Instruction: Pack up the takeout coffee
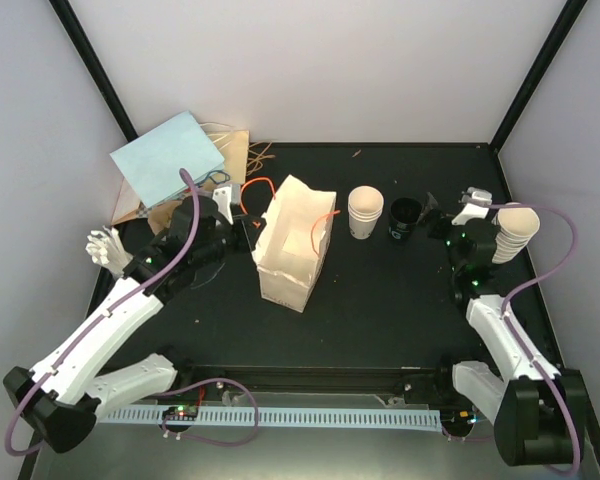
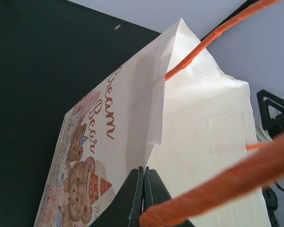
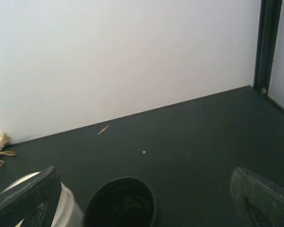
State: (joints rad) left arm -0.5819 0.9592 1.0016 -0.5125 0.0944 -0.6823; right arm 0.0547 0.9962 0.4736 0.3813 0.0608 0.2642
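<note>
- The left pincer is clenched on the near rim of the paper bag. I judge this is to steady the bag and keep its mouth open for loading.
- The bag stands upright on the dark matte worktop. It is thin creased cream paper with bears printed on one face and twisted orange cord handles.
- The takeout coffee cups are smooth, tapered cream paper, nested in a short stack. They stand outside the bag, just to its right, with no lids on.
- A black round open-mouthed piece sits just beside them. Whether it is a cup or a stack of lids I cannot tell.
- The right pincer is released wide and grasps nothing. It faces that black piece, probably lining up a pick.
- A second cream stack stands near the right edge.
</note>
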